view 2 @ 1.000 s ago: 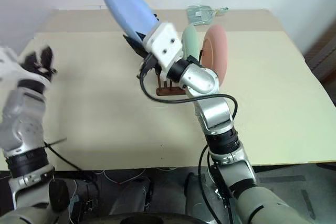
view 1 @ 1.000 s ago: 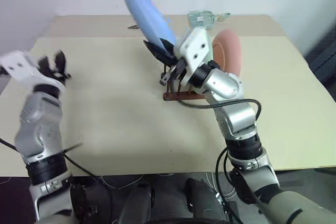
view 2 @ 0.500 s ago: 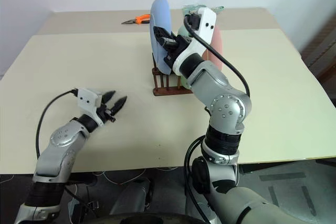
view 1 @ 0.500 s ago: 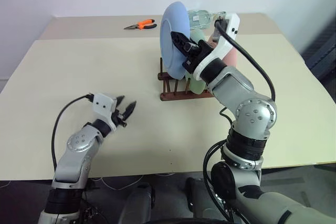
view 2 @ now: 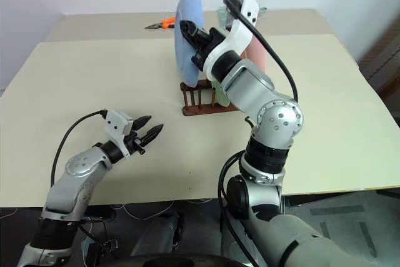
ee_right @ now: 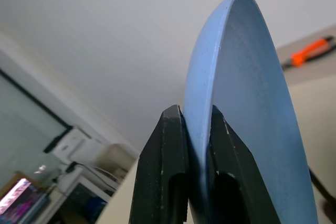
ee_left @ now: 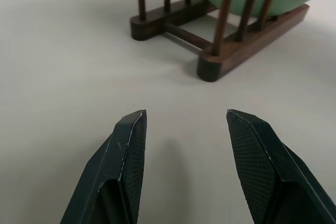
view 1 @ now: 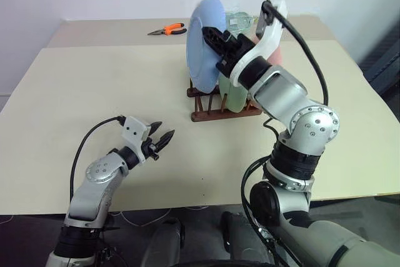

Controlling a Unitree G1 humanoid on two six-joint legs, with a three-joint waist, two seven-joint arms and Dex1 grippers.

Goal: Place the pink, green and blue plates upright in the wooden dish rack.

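The right jaws are pinched tight on the rim of the blue plate, holding it on edge over the left end of the wooden dish rack. A second ago that plate was tilted high above the rack; it has since swung upright and come down, so it looks close to dropping between the pegs — whether its lower edge is seated yet, I can't tell. The green plate and pink plate stand in the slots to the right of it.

The left jaws hang open and empty, having swung in low over the surface — now pointing toward the rack, well apart from it. Orange pliers lie far back. There is bare room on every side of the rack.
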